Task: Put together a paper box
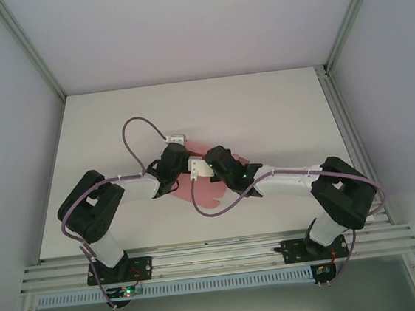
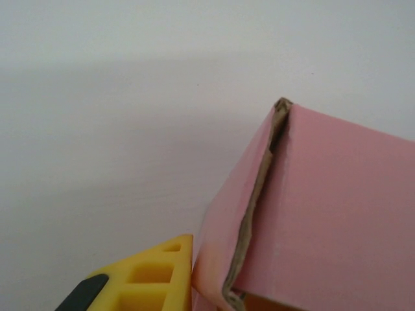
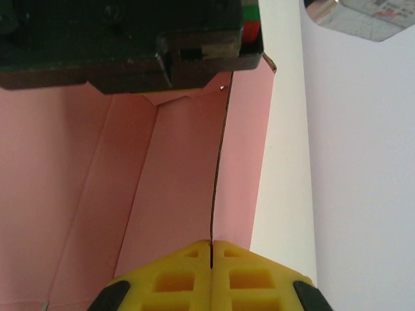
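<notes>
I see the pink paper box [image 1: 210, 194] near the middle of the bench [image 1: 262, 112], a little toward the near edge, under both arms. My right claw [image 3: 212, 251] is closed on one thin panel of the card, seen edge-on and pinched between its yellow pads. My left claw [image 1: 173, 170] sits at the box's left side. In its wrist view one yellow finger [image 2: 159, 275] lies just beside a folded corner, and I cannot tell whether it grips.
</notes>
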`<state>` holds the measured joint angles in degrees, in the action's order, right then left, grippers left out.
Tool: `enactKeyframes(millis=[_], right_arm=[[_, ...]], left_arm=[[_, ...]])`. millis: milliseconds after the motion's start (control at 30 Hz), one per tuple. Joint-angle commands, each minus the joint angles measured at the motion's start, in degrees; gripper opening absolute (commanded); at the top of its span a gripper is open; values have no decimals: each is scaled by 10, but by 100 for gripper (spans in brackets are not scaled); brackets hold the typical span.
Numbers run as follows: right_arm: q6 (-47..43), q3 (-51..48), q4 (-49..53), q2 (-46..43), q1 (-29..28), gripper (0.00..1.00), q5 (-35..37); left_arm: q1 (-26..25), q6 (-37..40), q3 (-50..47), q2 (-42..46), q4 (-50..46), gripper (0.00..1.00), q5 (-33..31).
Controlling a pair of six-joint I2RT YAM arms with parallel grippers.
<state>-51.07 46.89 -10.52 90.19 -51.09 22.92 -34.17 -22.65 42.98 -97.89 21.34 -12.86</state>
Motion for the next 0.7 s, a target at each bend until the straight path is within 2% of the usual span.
enactKeyframes(millis=[0, 33, 100, 133, 167, 200, 300, 333, 367, 400, 433, 500, 667], right_arm=[[27, 3, 142, 1, 9, 0, -23], [32, 6, 148, 2, 11, 0, -29], [40, 10, 149, 3, 15, 0, -38], [47, 11, 145, 3, 17, 0, -39], [57, 11, 134, 5, 20, 2, -39], [67, 13, 126, 5, 23, 18, -40], [98, 18, 123, -8, 34, 50, -71], [103, 19, 125, -19, 36, 51, -86], [108, 15, 125, -36, 38, 60, -102], [112, 12, 125, -53, 39, 73, -115], [112, 8, 128, -70, 41, 78, -129], [126, -1, 129, -114, 42, 97, -148], [184, -29, 119, -270, 49, 98, -207]], left_arm=[[15, -55, 2, -13, -85, 14, -165], [13, -64, 4, -14, -92, 14, -177], [10, -70, 10, -16, -102, 4, -188], [10, -70, 12, -17, -104, 0, -184], [9, -54, 11, -17, -92, 0, -166], [9, -38, 7, -19, -74, 0, -149], [8, -3, -6, -13, -33, 0, -92], [7, 5, -11, -10, -23, 0, -77], [7, 8, -15, -6, -13, 0, -71], [7, 11, -20, -1, -5, 0, -67], [7, 22, -24, 3, 3, 0, -55], [7, 38, -35, 14, 28, 0, -28], [13, 54, -47, 55, 48, 0, 34]])
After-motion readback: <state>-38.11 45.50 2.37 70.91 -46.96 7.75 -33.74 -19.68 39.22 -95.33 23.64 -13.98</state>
